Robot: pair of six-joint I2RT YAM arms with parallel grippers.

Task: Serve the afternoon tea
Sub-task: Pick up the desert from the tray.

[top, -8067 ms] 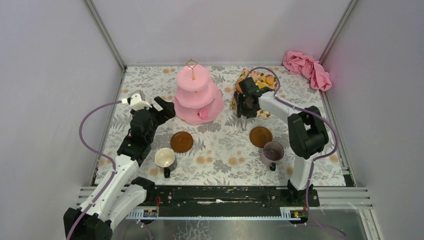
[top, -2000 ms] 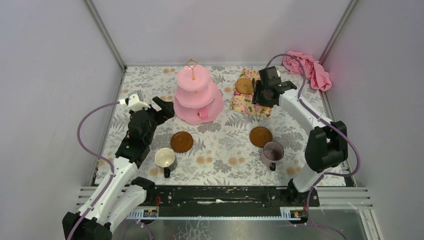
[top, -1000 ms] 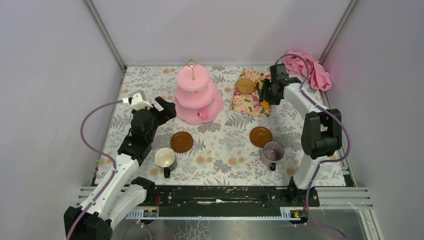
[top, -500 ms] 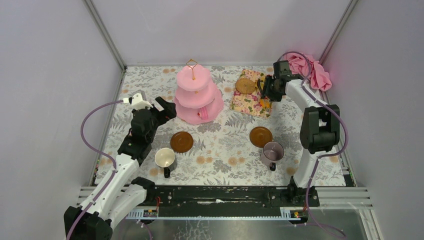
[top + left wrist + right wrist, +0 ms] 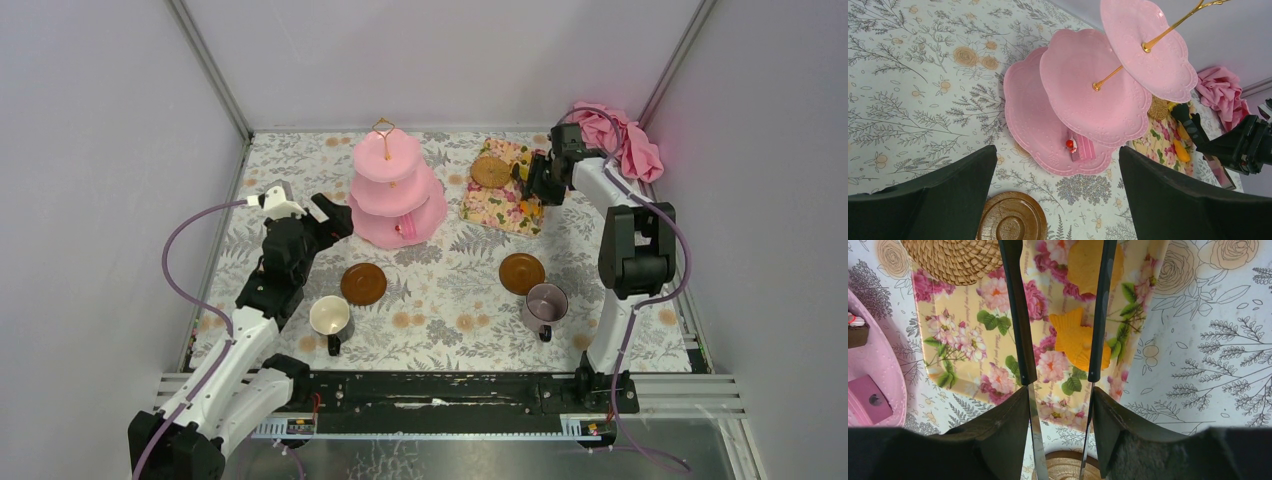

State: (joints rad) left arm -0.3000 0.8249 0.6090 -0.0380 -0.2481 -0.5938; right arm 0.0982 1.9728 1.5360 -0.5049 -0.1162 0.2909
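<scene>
The right gripper (image 5: 1060,405) is clamped on the tongs (image 5: 1018,315), so that its squeeze can work them. Their two black arms run out in line with its fingers, long axis slanting down over the floral tray (image 5: 958,355); the arms stand spread, and their tips pass out of the wrist view. A yellow fish-shaped biscuit (image 5: 1075,340) lies flat on the tray beneath them, its long axis slantwise to the arms; one arm crosses its right part, the other lies clear to its left. Contact cannot be told. A second yellow biscuit (image 5: 1088,262) lies farther along, between the arms, beside a round woven mat (image 5: 955,255); which biscuit is aimed at is uncertain. The left gripper (image 5: 1057,155) hangs wide open and empty before the pink cake stand (image 5: 1073,75), probably waiting; the bottom tier carries a pink cake slice (image 5: 1080,148). The white mug (image 5: 328,316) stands just beside the left saucer (image 5: 363,283); the purple mug (image 5: 546,300) touches or overlaps the right saucer (image 5: 522,272); neither is seated squarely on one.
</scene>
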